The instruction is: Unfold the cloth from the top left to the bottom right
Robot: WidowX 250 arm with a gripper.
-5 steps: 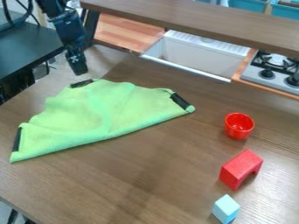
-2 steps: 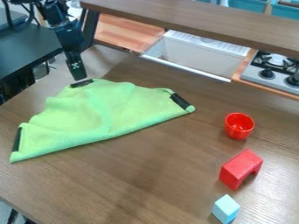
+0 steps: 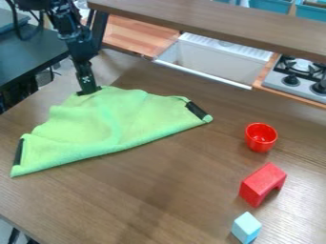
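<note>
The light green cloth [image 3: 105, 121] lies on the table [image 3: 159, 200], left of the red cup [image 3: 261, 137], folded into a rough, slightly rumpled fan with a dark patch at each end. The gripper [image 3: 88, 90] is at the cloth's upper corner, on the side away from the cup; how wide it stands, I cannot tell. It has come down to that corner from just above; the cloth's outline is unchanged.
</note>
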